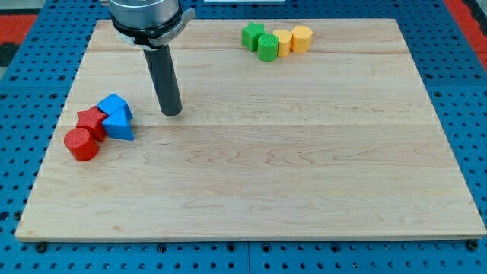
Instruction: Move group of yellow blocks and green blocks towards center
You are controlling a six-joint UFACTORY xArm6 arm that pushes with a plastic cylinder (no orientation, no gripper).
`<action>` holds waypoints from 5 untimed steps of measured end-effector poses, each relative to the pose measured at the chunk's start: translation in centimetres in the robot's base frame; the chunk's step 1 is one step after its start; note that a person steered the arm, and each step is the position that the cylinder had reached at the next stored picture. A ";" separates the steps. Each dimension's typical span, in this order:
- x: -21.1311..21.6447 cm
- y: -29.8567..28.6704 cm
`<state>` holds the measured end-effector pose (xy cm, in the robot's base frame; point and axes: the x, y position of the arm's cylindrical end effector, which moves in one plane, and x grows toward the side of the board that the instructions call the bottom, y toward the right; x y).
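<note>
Nearest the view's bottom, only bare wooden board (251, 198) is seen, below and to the view's right of my tip (173, 113). My tip is planted on the board at the view's left, touching no block; nothing is held or pressed by it, as a plain rod has nothing to clench.

Just to the view's left of my tip a cluster lies: a blue triangular block (120, 125) closest, another blue block (115, 105) above it, then a red star-like block (90, 121) and a red cylinder (81, 144) further left and lower. These are near my tip but apart from it, and are not part of the task.

Well apart from my tip, toward the view's top and right, the task's group is found close to the far edge: a green block (253, 36), a green cylinder (268, 48), a yellow block (282, 42) and a yellow cylinder (302, 37), packed together in a short row.

The step in hand is judged to be the approach. It would best be done by carrying my tip around to the far side of the row, without clipping it, so that the push is directed toward the view's bottom. The contact should be centred on the row, lest the end blocks be shed sideways.
</note>
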<state>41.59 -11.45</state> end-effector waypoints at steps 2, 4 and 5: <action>0.1 0.4; -0.8 6.9; -4.2 16.8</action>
<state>37.41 5.32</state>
